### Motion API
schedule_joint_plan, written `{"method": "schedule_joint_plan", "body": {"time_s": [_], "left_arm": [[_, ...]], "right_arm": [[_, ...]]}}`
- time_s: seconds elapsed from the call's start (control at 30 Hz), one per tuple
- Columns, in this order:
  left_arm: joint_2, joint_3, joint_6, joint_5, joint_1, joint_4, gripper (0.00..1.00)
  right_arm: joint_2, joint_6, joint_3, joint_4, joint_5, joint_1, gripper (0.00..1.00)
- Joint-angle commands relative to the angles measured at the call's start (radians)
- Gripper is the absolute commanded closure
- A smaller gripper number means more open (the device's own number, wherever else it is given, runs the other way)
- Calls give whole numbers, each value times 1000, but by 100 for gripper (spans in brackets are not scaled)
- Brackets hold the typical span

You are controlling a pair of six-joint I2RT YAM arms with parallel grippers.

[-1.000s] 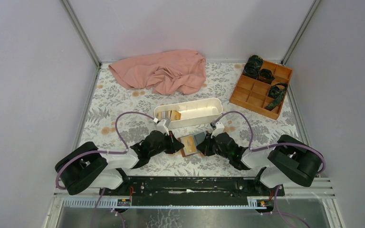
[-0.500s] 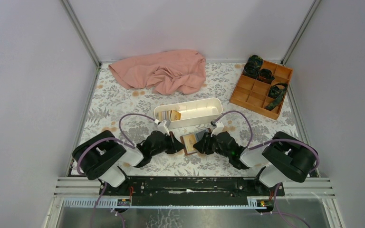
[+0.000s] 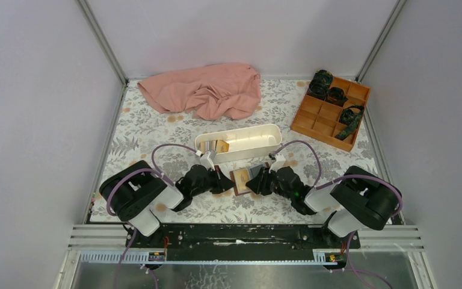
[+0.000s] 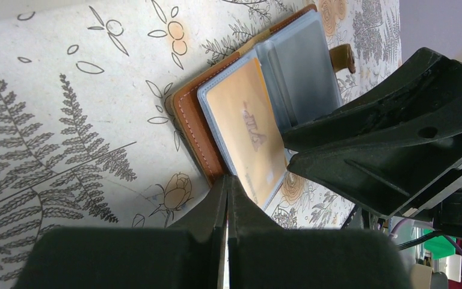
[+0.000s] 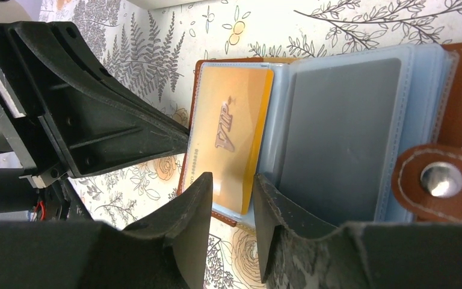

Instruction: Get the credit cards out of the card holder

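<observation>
We see the card holder [image 3: 241,180] lying open on the table [image 3: 156,126] between the grippers. The left gripper [image 4: 227,180] is closed, tips at its leather edge. The right gripper [image 5: 233,180], slightly parted, straddles the end of the yellow card [image 5: 231,126] marked "VIP". The left elbow [image 3: 133,194] has swung inward since a second ago.

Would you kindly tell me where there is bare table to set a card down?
Bare patches: left of the tray, between the pink cloth and left arm; also between tray and orange box. Crowded around the card holder, between the left gripper and right gripper.
</observation>
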Motion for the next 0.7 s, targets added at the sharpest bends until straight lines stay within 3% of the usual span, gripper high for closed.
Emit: {"method": "schedule_joint_plan", "body": {"time_s": [0.0,0.4,0.67], "left_arm": [[71,16,36,14,-3,-146,100],[141,31,36,55,-3,-111,100],[144,43,43,63,-3,-125,100]], "right_arm": [[0,46,-12,128,-135,0,63],[27,89,-8,267,-218,-11,64],[-101,49,1,160,-193,-15,63]]}}
